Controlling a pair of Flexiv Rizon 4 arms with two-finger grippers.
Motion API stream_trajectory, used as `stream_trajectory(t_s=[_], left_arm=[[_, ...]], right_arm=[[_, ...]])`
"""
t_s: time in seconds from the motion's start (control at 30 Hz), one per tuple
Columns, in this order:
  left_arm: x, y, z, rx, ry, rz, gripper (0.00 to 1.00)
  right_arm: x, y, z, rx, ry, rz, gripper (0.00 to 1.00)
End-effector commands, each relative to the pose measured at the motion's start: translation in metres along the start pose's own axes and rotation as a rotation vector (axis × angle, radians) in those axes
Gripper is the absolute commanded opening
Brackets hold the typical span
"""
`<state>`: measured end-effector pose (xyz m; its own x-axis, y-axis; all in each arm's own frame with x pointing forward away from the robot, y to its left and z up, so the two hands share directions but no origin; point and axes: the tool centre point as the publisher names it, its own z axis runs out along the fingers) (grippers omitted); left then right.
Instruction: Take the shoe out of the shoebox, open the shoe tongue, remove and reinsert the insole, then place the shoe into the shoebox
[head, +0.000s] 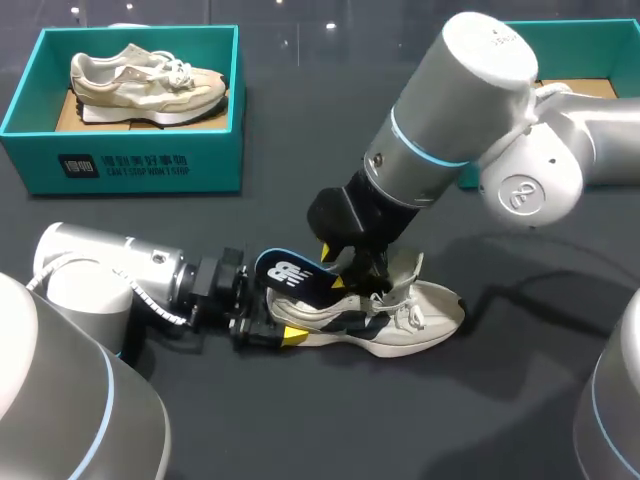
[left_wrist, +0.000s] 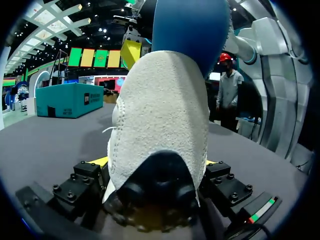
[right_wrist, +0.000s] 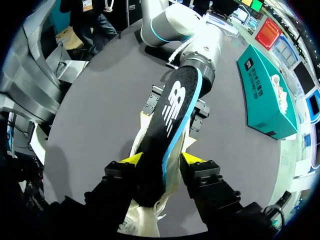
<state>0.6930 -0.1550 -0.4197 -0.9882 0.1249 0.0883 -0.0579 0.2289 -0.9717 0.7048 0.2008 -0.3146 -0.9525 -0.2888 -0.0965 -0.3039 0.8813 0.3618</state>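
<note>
A cream and black shoe (head: 420, 320) stands on its sole on the dark table, toe to the right. My left gripper (head: 275, 332) is at its heel, and in the left wrist view the heel (left_wrist: 160, 115) fills the gap between both fingers. The black and blue insole (head: 290, 275) sticks up out of the shoe, over the heel. My right gripper (head: 355, 262) comes down over the shoe's opening. In the right wrist view the insole (right_wrist: 170, 110) runs between my right gripper's (right_wrist: 162, 159) parted yellow tips, and the fingers stand off its edges.
A teal shoebox (head: 130, 160) at the back left holds a second cream shoe (head: 145, 85). Another teal box (head: 590, 40) stands at the back right, partly behind my right arm. Bare table lies in front of the shoe.
</note>
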Motion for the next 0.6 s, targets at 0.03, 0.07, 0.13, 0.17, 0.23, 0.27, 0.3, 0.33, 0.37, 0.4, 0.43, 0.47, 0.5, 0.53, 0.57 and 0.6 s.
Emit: stream_trajectory(t_s=[0.03,0.07,0.13,0.17,0.23,0.27,0.3,0.33,0.37,0.4,0.43,0.47,0.5,0.53,0.57,0.6], left_arm=[[-0.0003,0.0008,-0.0003,-0.002,0.0,0.0,0.0],[-0.0003,0.0008,-0.0003,-0.002,0.0,0.0,0.0],[-0.0003,0.0008,-0.0003,-0.002,0.0,0.0,0.0],[-0.0003,0.0008,-0.0003,-0.002,0.0,0.0,0.0],[-0.0003,0.0008,-0.0003,-0.002,0.0,0.0,0.0],[-0.0003,0.0008,-0.0003,-0.002,0.0,0.0,0.0],[-0.0003,0.0008,-0.0003,-0.002,0.0,0.0,0.0],[-0.0003,0.0008,-0.0003,-0.002,0.0,0.0,0.0],[-0.0003,0.0008,-0.0003,-0.002,0.0,0.0,0.0],[-0.0003,0.0008,-0.0003,-0.002,0.0,0.0,0.0],[-0.0003,0.0008,-0.0003,-0.002,0.0,0.0,0.0],[-0.0003,0.0008,-0.0003,-0.002,0.0,0.0,0.0],[-0.0003,0.0008,-0.0003,-0.002,0.0,0.0,0.0],[-0.0003,0.0008,-0.0003,-0.002,0.0,0.0,0.0],[-0.0003,0.0008,-0.0003,-0.002,0.0,0.0,0.0],[-0.0003,0.0008,-0.0003,-0.002,0.0,0.0,0.0]], right_arm=[[-0.0038,0.0068,-0.0028,0.092,0.025,0.039,0.82],[-0.0038,0.0073,-0.0032,0.099,0.03,0.055,0.88],[-0.0038,0.0083,-0.0044,0.099,0.035,0.068,1.0],[-0.0038,0.0087,-0.0051,0.097,0.04,0.076,1.0],[-0.004,0.0094,-0.007,0.091,0.046,0.082,1.0],[-0.0041,0.0102,-0.0083,0.092,0.047,0.084,1.0],[-0.0038,0.0117,-0.0106,0.142,0.035,0.072,1.0],[-0.0038,0.0117,-0.0106,0.142,0.035,0.072,1.0],[-0.0038,0.0117,-0.0106,0.142,0.035,0.072,1.0],[-0.0038,0.0117,-0.0106,0.142,0.035,0.072,1.0],[-0.0038,0.0117,-0.0106,0.142,0.035,0.072,1.0],[-0.0038,0.0117,-0.0106,0.142,0.035,0.072,1.0],[-0.0038,0.0117,-0.0106,0.142,0.035,0.072,1.0],[-0.0038,0.0117,-0.0106,0.142,0.035,0.072,1.0],[-0.0038,0.0117,-0.0106,0.142,0.035,0.072,1.0],[-0.0038,0.0117,-0.0106,0.142,0.035,0.072,1.0]])
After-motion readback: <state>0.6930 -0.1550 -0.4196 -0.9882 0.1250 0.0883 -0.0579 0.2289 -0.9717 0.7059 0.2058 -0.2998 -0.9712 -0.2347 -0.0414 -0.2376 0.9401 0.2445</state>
